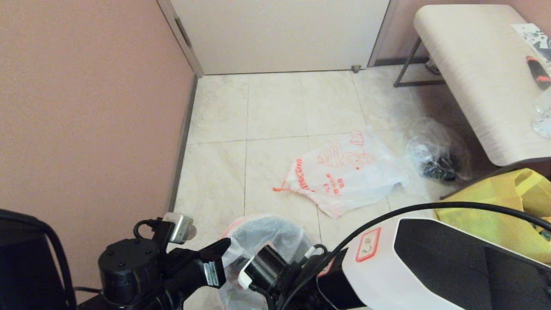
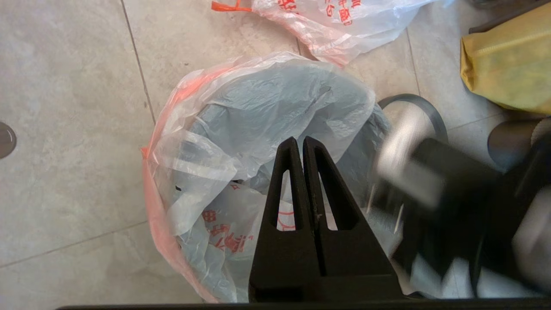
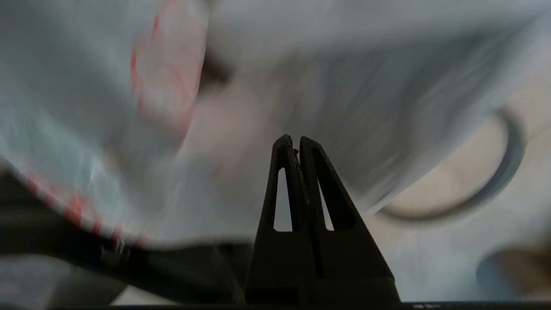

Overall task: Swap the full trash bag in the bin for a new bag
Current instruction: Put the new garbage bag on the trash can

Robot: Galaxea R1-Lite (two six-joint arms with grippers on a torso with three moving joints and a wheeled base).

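**Thin bag in the bin, spare bag lying flat beyond it**

At the bottom centre of the head view the bin [image 1: 262, 241] stands on the floor, lined with a white see-through bag [image 2: 258, 142] whose orange-red edge drapes over the side. Whether this is the full trash bag cannot be told: no bottles or can show through it. The film looks light, soft and slippery and would probably tear under a sharp pull; the bunched orange rim or a handle is the best hold, gathered rather than pinched at a single layer.

The limp new bag [image 1: 344, 172] lies flat on the tiles in the middle of the head view, apart from the bin; its knotted orange handle at the left end offers a grip.

The left end effector [image 2: 300, 144] hangs over the bin's mouth with fingers pressed together on nothing. The right end effector [image 3: 292, 142] is equally pressed together, empty, close to the plastic.

Both bags carry orange-red cartoon drawings and characters too small to read. A red-framed label on the right arm's white cover is likewise illegible.
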